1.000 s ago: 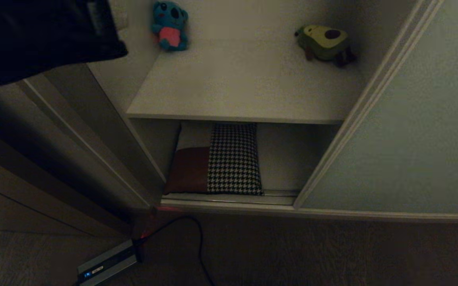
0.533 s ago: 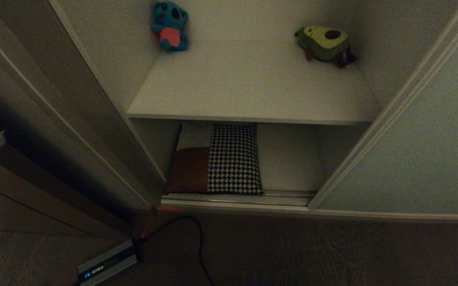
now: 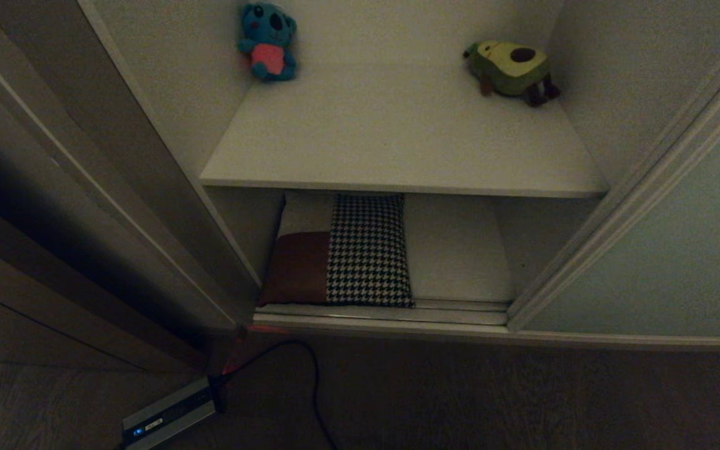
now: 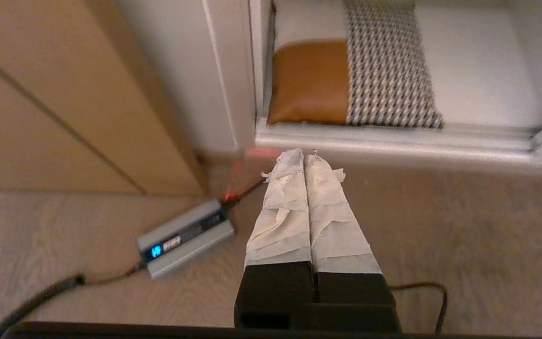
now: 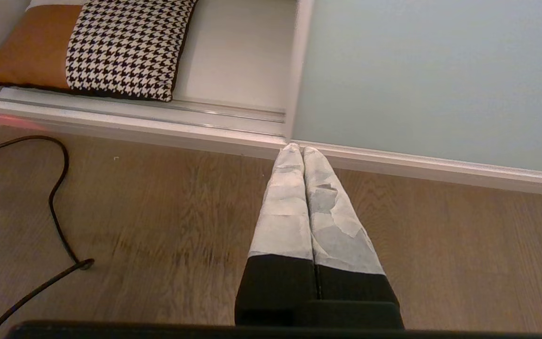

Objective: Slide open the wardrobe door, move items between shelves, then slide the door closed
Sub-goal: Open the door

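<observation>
Sliding right, the wardrobe door (image 3: 666, 250) has widened the opening beside the houndstooth cushion (image 3: 367, 249); left gripper (image 4: 304, 157), pinched empty, has withdrawn.

The door (image 5: 431, 75) is a smooth matt grey-green panel in a pale metal frame; the rails (image 5: 158, 110) look like brushed silver metal. The shelf (image 3: 397, 137) is a plain matt board. The cushion (image 5: 125, 44) is woven houndstooth cloth beside a tan leathery patch (slightly glossy). The floor (image 5: 181, 221) is matt wood-grain. Both grippers' fingers (image 4: 290, 207) (image 5: 287, 207) are wrapped in rough whitish tape
</observation>
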### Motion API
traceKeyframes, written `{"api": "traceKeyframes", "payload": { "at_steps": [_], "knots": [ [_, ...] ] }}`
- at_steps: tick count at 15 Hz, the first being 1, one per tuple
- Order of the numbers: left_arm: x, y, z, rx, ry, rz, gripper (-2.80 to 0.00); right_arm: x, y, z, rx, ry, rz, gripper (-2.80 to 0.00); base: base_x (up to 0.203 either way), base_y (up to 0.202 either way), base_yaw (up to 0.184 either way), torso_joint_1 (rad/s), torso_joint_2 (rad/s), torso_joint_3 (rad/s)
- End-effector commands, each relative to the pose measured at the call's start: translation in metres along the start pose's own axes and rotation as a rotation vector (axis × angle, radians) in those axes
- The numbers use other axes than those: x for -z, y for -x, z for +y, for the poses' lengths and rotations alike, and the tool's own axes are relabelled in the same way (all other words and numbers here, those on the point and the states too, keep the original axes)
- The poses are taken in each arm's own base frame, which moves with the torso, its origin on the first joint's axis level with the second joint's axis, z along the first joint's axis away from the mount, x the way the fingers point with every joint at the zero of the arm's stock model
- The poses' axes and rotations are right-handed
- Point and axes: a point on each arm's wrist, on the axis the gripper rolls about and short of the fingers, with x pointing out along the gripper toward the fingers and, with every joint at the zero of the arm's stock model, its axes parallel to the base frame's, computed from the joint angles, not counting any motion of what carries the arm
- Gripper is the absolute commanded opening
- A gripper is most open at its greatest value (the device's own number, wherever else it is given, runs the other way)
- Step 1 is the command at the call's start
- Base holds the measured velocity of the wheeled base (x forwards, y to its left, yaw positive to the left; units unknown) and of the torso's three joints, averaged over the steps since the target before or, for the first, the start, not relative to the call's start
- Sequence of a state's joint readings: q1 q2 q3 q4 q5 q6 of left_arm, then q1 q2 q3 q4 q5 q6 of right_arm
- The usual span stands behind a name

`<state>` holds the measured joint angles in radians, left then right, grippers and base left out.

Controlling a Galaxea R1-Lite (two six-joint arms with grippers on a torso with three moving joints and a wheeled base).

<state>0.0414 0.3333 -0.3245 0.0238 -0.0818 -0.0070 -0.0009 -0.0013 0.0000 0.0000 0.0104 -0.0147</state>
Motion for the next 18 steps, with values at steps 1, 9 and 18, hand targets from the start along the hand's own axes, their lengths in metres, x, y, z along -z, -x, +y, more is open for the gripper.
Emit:
{"api": "traceKeyframes", "payload": {
  "at_steps": [1,9,18],
  "knots": [
    [0.012,0.003,-0.001,-0.042,-0.006,-0.016,-2.80,0.001,0.000,0.000,-0.001,0.001,0.003,-2.80,0.000,0.000,0.000,0.000,0.00,0.000],
    [0.063,-0.004,0.001,0.022,-0.088,-0.052,-2.80,0.001,0.000,0.000,0.000,0.001,0.003,-2.80,0.000,0.000,0.000,0.000,0.00,0.000],
    [0.094,0.014,0.002,-0.034,-0.017,-0.034,-2.80,0.001,0.000,0.000,0.000,0.001,0.003,-2.80,0.000,0.000,0.000,0.000,0.00,0.000]
  ]
}}
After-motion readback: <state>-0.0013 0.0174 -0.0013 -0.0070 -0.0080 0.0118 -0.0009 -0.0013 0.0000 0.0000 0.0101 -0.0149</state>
